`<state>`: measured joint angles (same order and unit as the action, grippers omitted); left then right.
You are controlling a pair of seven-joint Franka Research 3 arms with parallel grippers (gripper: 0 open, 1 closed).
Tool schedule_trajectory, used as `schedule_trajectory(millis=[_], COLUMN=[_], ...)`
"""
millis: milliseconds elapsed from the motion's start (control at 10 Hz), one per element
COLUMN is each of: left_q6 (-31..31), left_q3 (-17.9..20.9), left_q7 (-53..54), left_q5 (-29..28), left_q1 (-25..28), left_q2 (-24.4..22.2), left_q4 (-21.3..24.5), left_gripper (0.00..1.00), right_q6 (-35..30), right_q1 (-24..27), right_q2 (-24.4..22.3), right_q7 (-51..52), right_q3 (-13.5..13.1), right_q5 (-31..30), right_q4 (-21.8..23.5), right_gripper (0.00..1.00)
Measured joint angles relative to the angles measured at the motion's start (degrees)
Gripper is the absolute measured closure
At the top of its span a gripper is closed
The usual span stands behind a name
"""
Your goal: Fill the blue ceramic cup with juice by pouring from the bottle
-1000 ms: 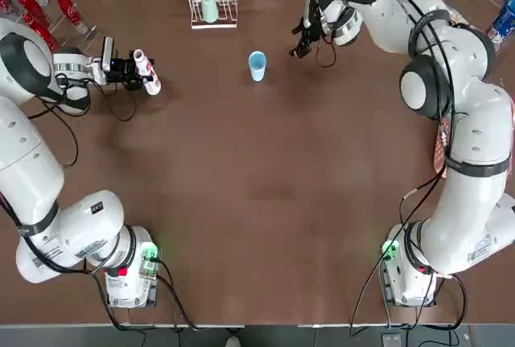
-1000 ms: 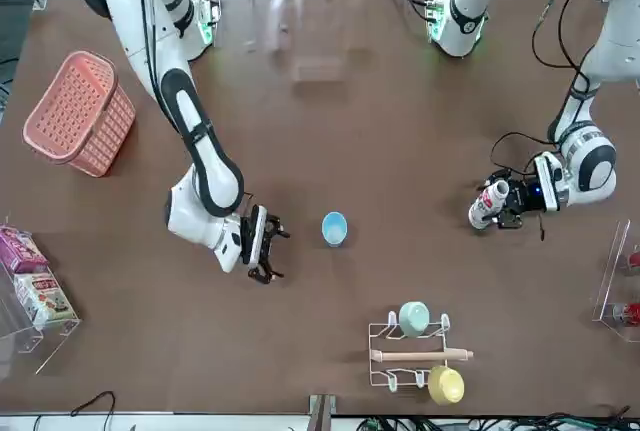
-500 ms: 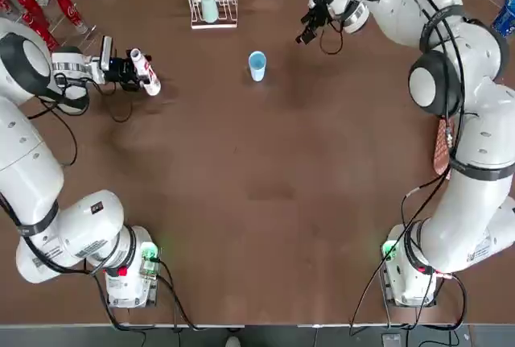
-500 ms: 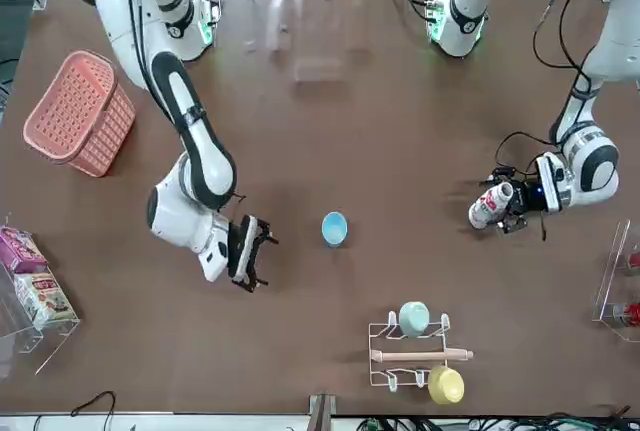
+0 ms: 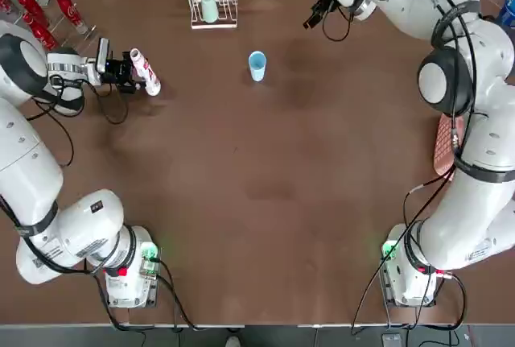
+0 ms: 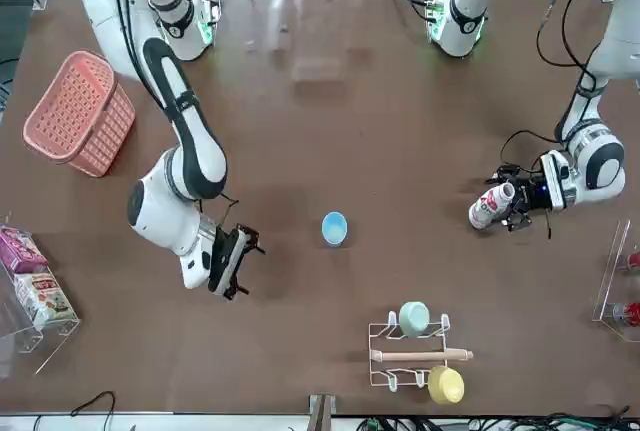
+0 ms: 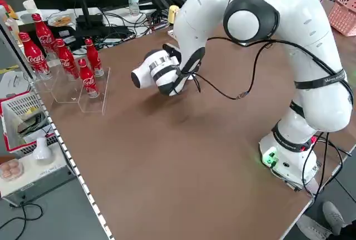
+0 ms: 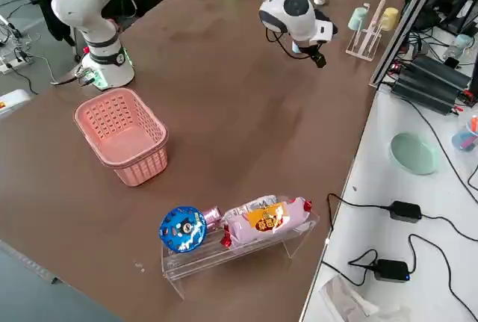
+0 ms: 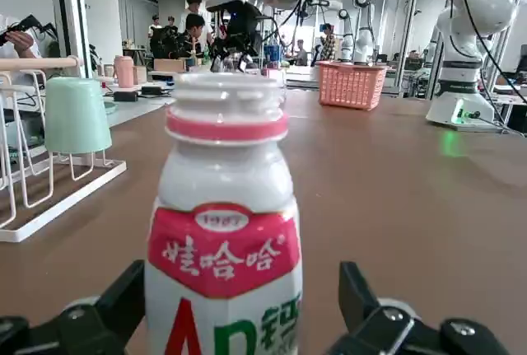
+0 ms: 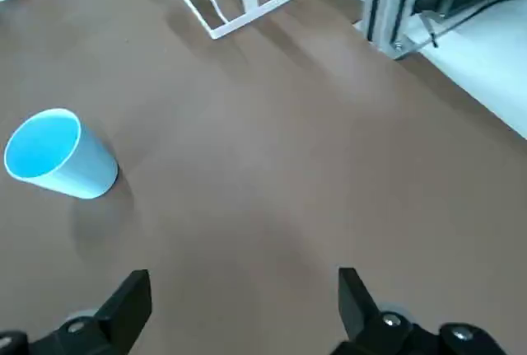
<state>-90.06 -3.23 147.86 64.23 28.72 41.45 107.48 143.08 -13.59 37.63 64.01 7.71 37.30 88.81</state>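
The small white bottle with a red label stands upright at the far left of the table. My left gripper lies level around it. Its fingers are open, with a gap on each side of the bottle. The blue ceramic cup stands upright and alone near the far middle, well to the right of the bottle. My right gripper hangs open and holds nothing, above the table's far edge and right of the cup.
A white wire rack with a mint-green and a yellow cup stands at the far edge behind the blue cup. Red cola bottles fill the far left corner. A pink basket and a clear snack stand sit on the right arm's side.
My left gripper's fingers have spread apart off the bottle, which stays standing. My right gripper has pulled away from the cup toward the far edge of the table.
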Motion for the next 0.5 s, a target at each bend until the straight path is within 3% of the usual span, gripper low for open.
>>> schedule_trajectory(millis=[300,500], left_q6=[0.0,-0.04], left_q3=[0.02,-0.03], left_q7=[0.0,0.0], left_q5=[-1.89,-2.83], left_q1=[1.99,2.04], left_q2=[-0.88,-1.76], left_q4=[-0.3,-0.35], left_gripper=[0.0,0.0], right_q6=[0.1,-0.52], right_q1=[4.25,10.0], right_q2=[-1.26,-1.66], right_q7=[-19.26,-35.7], right_q3=[4.03,10.14], right_q5=[-12.72,-24.29], right_q4=[-0.67,-1.18], right_gripper=[0.0,0.0])
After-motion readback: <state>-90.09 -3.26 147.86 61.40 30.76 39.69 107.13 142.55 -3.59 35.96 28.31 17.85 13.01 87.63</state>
